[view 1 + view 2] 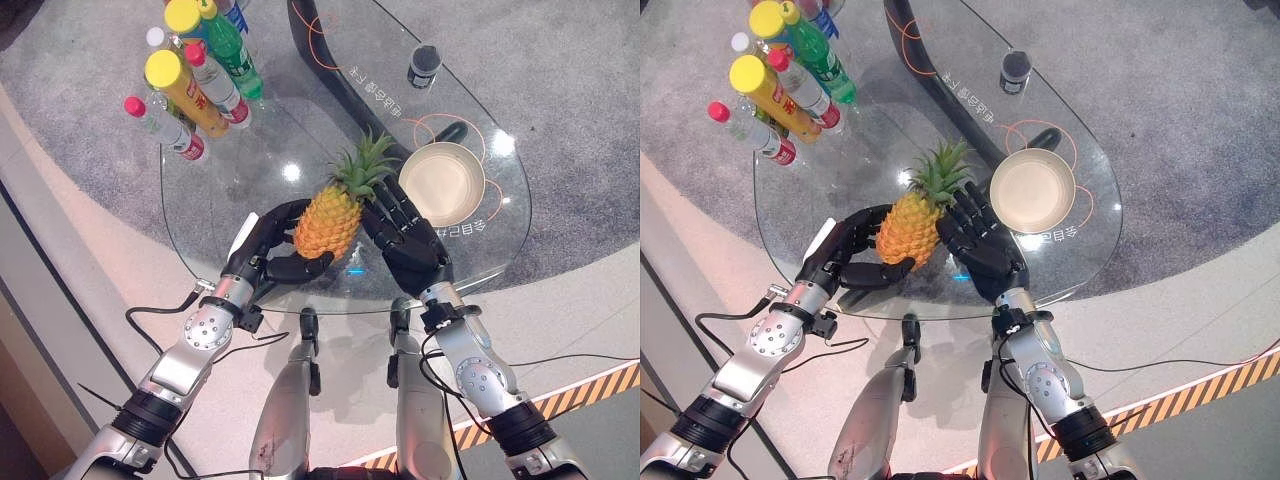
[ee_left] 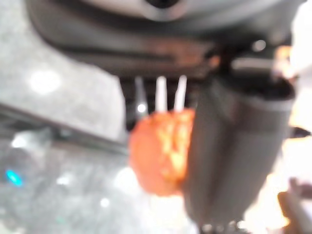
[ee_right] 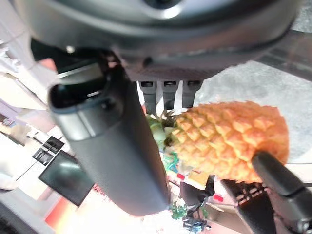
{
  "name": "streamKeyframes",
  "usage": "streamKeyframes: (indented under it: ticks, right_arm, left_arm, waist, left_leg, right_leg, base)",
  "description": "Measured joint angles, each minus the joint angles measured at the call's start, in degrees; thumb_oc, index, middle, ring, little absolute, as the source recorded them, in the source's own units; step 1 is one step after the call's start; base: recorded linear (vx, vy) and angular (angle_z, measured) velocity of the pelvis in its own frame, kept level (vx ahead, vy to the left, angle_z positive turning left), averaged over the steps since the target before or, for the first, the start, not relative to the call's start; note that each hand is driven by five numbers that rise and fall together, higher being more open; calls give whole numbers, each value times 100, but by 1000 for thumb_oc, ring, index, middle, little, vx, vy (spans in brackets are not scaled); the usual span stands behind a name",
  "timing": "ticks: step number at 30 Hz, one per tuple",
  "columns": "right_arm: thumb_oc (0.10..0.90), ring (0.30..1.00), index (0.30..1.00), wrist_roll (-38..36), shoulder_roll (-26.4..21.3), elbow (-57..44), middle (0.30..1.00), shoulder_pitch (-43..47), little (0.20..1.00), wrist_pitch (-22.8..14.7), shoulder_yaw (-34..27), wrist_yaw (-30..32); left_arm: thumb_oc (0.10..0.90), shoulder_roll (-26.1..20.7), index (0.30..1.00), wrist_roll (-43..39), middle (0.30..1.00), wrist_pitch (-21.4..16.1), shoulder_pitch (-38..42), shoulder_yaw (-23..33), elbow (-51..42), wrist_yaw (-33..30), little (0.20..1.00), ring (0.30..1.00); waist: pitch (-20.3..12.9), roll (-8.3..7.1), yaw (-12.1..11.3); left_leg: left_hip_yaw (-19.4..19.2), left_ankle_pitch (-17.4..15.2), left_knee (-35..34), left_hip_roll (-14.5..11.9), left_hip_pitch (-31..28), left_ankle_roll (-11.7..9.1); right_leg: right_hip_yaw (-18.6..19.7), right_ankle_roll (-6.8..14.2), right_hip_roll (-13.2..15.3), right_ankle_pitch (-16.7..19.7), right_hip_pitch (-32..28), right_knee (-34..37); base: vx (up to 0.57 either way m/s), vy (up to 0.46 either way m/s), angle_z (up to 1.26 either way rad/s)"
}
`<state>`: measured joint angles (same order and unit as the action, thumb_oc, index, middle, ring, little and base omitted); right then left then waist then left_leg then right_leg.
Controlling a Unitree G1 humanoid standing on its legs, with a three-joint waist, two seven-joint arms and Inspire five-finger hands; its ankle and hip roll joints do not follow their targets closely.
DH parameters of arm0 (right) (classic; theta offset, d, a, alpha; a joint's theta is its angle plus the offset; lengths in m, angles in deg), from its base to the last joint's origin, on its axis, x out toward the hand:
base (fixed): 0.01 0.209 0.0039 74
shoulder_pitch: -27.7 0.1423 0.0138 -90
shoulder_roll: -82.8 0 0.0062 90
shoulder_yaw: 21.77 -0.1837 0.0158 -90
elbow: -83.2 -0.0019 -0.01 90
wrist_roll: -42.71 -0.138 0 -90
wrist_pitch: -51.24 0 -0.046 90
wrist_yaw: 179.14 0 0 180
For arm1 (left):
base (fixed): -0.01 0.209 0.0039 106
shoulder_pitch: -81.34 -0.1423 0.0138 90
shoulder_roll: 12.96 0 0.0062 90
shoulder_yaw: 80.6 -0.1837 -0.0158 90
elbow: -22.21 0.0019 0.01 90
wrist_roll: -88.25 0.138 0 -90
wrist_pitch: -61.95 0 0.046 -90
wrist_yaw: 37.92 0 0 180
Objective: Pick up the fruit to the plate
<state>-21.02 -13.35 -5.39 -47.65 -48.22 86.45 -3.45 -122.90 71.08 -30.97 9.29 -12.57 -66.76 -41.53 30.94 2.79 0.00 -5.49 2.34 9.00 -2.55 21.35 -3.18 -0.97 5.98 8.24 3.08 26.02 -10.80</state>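
So the pineapple [image 1: 328, 222] sits between both hands over the near part of the round glass table [image 1: 220, 215], tilted on a diagonal: leafy crown pointing away from the robot and toward the plate [image 1: 442, 184], fat orange base pointing back toward the left hand [image 1: 268, 252]. The left hand comes in low from the left, fingers curled up along the fruit's left flank and thumb hooked under the base. The right hand [image 1: 405, 238] stands palm-in against the right side, fingers fairly straight and reaching up beside the crown. The plate is just beyond those fingers. Bottles [image 1: 195, 80] cluster at the far left, a small dark cup [image 1: 424, 65] far back
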Motion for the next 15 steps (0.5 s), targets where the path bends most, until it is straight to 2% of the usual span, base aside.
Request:
streamKeyframes:
  ticks: [3, 6, 10, 15]
  right_arm:
    - [800, 900, 900, -23, -10, 44, 900, -4, 900, -78, -24, -72]
    - [800, 900, 900, 35, -12, 47, 900, 0, 900, -142, -28, 156]
    - [800, 900, 900, -321, 78, 68, 900, -46, 900, -308, -22, 168]
    - [800, 900, 900, -383, 182, 110, 900, -23, 900, -538, -25, 203]
  left_arm:
    - [100, -12, 300, -9, 300, 1, 19, -14, 9, 91, 200, 300]
    - [100, -12, 300, -7, 300, 23, 46, -44, 9, 98, 200, 300]
    - [100, -12, 300, -5, 300, 42, 77, -166, 9, 132, 200, 300]
    - [100, -31, 300, 3, 300, 131, 249, -240, 8, 190, 200, 300]
  waist:
    - [0, 0, 17]
    - [0, 0, 23]
    - [0, 0, 22]
    - [0, 0, 28]
  left_leg:
    - [-11, 0, 1, 0, 1, 0]
    - [-19, -1, 0, 0, 2, 1]
    - [-27, -2, -11, 1, 6, 1]
    - [-36, -2, -9, 3, 35, 2]
  right_leg:
    - [10, 0, -1, 0, 15, -5]
    - [17, 0, -1, 0, 23, -6]
    - [25, 0, -2, 0, 33, -3]
    - [36, 0, -1, 1, 66, -5]
  base:
    - [0, 0, 0]
    - [0, 0, 0]
    - [0, 0, 0]
    - [0, 0, 0]
